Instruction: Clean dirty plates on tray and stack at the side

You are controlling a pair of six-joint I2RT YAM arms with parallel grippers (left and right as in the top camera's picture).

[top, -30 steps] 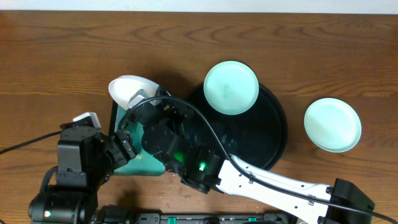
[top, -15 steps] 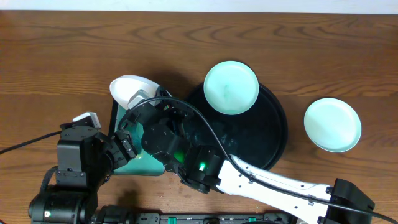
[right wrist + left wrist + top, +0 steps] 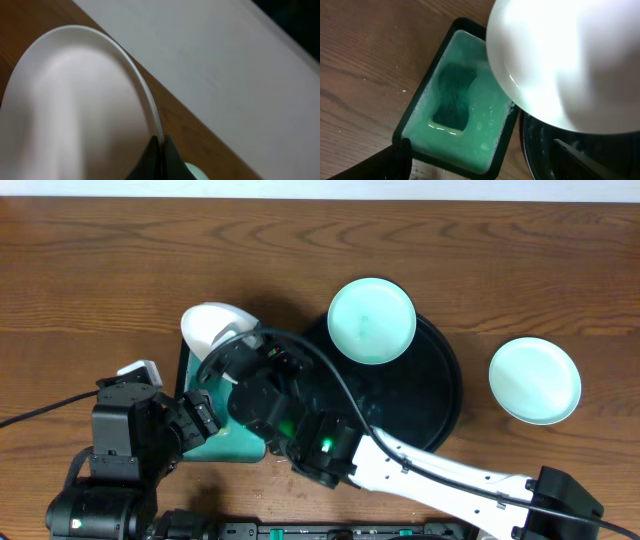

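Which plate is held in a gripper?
The white plate above the green pad, rim pinched by the right gripper. The others lie flat: one on the tray, one on the table.

Three plates (image 3: 372, 320) (image 3: 534, 380) (image 3: 210, 326), one tray (image 3: 425, 408), one pad (image 3: 485, 120), one sponge (image 3: 452, 95)

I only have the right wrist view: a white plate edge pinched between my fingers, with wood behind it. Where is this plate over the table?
Observer: In the overhead view, the held plate in the right gripper hangs above the far end of the teal pad, left of the tray.
Operator: What's in the pad?
Observer: Foamy green liquid, with a dark sponge lying in it.
Operator: And the other plates?
Observer: The second plate sits at the tray's far edge. The third plate is off the tray, on the table to its right.
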